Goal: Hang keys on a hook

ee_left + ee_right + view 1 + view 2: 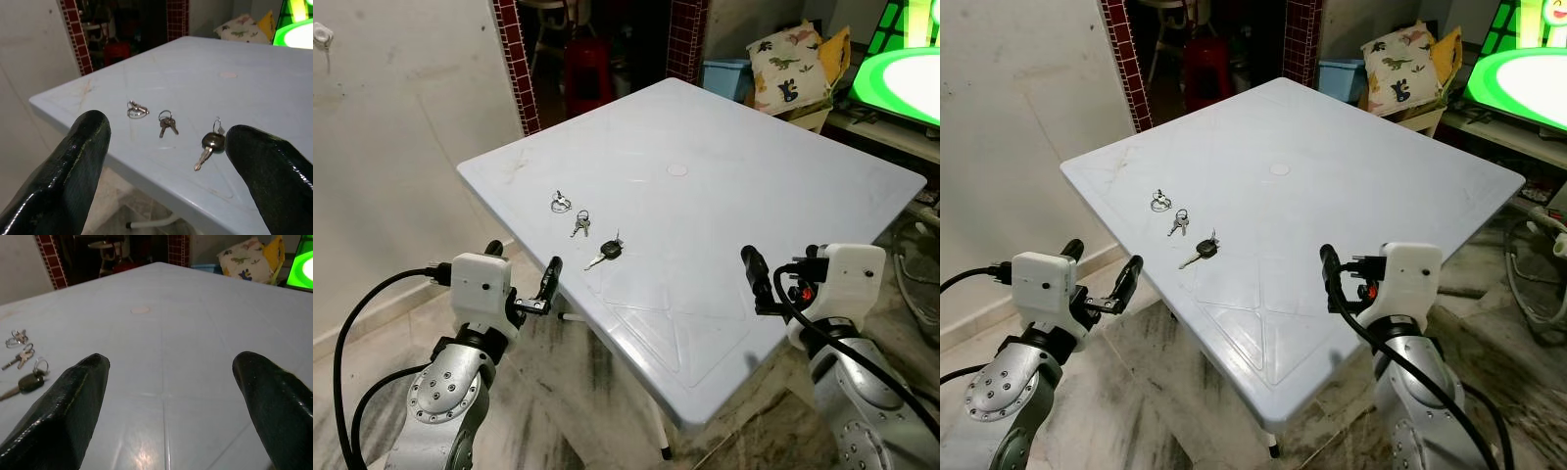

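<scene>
Three sets of keys lie near the left edge of the pale blue table (724,176): a ring with a small key (560,202), two small keys on a ring (580,222), and a black-headed key (605,254). A white hook (322,35) is fixed high on the wall at far left. My left gripper (524,264) hovers open just off the table's left edge, with the keys a short way beyond its fingertips (88,147). Open too, my right gripper (783,269) hangs over the table's near right side, its fingers (73,401) pointing across bare tabletop.
A white wall (401,147) runs along the left. Behind the table is a dark doorway between red tiled columns (514,59) with a red stool (587,69). At the back right are a dinosaur cushion (788,64), a blue bin (724,76) and a glowing green screen (901,73).
</scene>
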{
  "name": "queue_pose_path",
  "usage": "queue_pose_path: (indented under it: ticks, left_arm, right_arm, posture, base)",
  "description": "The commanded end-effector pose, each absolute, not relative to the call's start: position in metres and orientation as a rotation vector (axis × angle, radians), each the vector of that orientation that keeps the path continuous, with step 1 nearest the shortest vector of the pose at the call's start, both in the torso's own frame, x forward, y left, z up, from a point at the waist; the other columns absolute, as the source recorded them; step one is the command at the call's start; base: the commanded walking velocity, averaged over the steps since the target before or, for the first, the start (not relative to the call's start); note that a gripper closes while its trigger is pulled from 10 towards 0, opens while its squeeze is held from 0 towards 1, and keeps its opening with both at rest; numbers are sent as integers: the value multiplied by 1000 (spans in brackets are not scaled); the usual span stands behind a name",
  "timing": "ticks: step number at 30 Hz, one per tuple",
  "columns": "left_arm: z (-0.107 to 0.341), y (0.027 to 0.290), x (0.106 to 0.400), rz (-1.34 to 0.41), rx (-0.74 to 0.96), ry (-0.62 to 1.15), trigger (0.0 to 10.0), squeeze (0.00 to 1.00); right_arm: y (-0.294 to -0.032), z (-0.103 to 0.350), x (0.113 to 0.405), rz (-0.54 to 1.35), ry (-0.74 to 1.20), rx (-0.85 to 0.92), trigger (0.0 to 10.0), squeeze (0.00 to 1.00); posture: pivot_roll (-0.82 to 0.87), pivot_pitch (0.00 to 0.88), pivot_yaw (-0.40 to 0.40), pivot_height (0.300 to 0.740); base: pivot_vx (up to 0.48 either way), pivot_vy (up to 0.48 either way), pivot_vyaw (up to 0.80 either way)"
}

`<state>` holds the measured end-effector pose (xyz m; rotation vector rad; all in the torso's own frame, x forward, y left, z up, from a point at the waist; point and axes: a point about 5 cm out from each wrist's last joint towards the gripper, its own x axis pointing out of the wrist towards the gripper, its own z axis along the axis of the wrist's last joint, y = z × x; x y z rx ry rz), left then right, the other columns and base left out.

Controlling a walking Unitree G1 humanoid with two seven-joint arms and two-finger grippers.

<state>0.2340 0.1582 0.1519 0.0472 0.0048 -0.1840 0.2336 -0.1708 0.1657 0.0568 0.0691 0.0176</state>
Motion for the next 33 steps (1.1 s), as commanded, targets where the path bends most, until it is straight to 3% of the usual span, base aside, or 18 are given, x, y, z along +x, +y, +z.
queue_pose_path:
  ticks: [1, 2, 3, 4, 17, 33]
  left_arm:
    - [155, 161, 232, -165, 45, 4, 10000, 0]
    - [155, 162, 232, -161, 44, 5, 10000, 0]
    - [155, 162, 232, -161, 44, 5, 10000, 0]
    - [155, 162, 232, -159, 42, 8, 10000, 0]
    - [155, 157, 229, -189, -4, 16, 10000, 0]
    - [154, 155, 229, -202, -12, 35, 10000, 0]
  right_arm:
    - [-168, 172, 231, 21, 38, 47, 0, 0]
    - [-168, 171, 231, 21, 46, 43, 3294, 0]
    - [-168, 171, 231, 21, 46, 43, 3294, 0]
    - [-168, 169, 231, 17, 58, 34, 9843, 0]
    - [-163, 168, 233, 27, 63, 39, 10000, 0]
    - [-161, 167, 233, 30, 67, 40, 10000, 0]
  posture:
    - [-58, 4, 23, 740]
    - [-59, 4, 21, 740]
    - [-59, 4, 21, 740]
    - [-60, 5, 20, 740]
    - [-58, 1, 18, 740]
    - [-59, 8, 21, 740]
  base:
    - [0, 0, 0]
    - [0, 0, 0]
    - [0, 0, 0]
    - [0, 0, 0]
    - [0, 0, 0]
    - [229, 0, 0]
